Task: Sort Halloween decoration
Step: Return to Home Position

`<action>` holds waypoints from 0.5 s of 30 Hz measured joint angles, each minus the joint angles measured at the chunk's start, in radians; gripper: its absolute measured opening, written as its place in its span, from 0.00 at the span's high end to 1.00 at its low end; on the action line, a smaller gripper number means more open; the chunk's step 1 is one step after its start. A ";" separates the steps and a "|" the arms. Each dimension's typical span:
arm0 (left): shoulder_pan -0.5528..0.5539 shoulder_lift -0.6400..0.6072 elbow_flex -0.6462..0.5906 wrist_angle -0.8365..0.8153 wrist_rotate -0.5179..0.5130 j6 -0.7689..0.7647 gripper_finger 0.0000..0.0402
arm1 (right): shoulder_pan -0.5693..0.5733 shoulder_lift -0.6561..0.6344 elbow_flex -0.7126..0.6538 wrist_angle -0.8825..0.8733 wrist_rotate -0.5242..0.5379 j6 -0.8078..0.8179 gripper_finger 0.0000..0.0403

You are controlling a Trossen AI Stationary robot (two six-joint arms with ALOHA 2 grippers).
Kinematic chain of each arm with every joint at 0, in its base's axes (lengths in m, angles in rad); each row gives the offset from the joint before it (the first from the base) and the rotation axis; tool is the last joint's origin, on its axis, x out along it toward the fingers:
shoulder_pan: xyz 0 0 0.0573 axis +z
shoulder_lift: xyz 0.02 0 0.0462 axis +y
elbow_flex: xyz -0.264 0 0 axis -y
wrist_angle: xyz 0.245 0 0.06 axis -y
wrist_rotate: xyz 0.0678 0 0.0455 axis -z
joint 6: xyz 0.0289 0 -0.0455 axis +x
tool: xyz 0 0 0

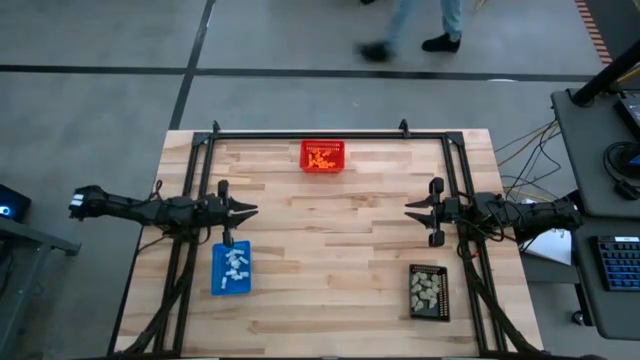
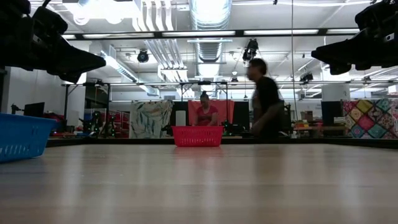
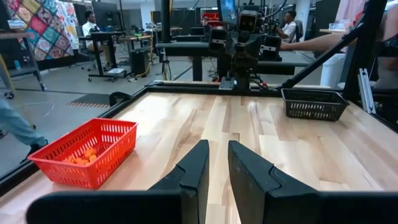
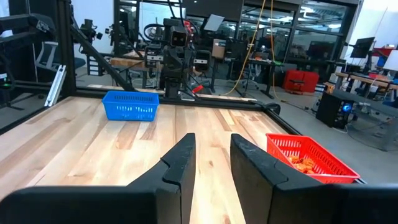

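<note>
- Both arms are parked over the desk [image 1: 330,260], pointing at each other across the middle. The left hand [image 1: 247,210] is just above the blue tray [image 1: 217,287], and the right hand [image 1: 410,210] is a bit back from the black tray [image 1: 413,312].
- Both hands have their fingers only a narrow slot apart with nothing in between, so they're empty.
- The decorations all look binned. The orange trinkets [image 1: 322,160] are in the red basket [image 1: 322,143] at the far middle edge, the white trinkets [image 1: 236,264] are in the blue tray, and the grey-beige trinkets [image 1: 427,291] are in the black tray.
- I can't spot any loose ones on the bare wood, so my read is the sorting is basically done and this is the park-the-arms step.
- Handling guess: these things are tiny and way smaller than a hand, so they weigh next to nothing. They're probably hard and a bit slick too.
- If one needed moving, I'd pinch it across its chunkiest part with just the fingertips. The hand should come straight down with the slot barely wider than the piece.
- Squeeze off-centre and I'd expect it to squirt out sideways.
- They're heaped in the bins, so grabbing one risks snagging a neighbour. Pick one at the edge of a pile.
- The bins look light as well, so a clumsy nudge could slide them.
</note>
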 joint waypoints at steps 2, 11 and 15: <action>0.000 0.002 0.002 -0.002 0.000 0.000 0.89 | 0.000 0.000 0.000 0.000 0.000 0.000 0.77; 0.000 0.007 0.005 -0.002 0.000 0.000 0.89 | 0.000 0.000 0.000 0.000 0.000 0.000 0.77; 0.000 0.011 0.006 -0.002 0.000 0.000 0.89 | 0.000 0.000 0.000 0.000 0.000 0.000 0.77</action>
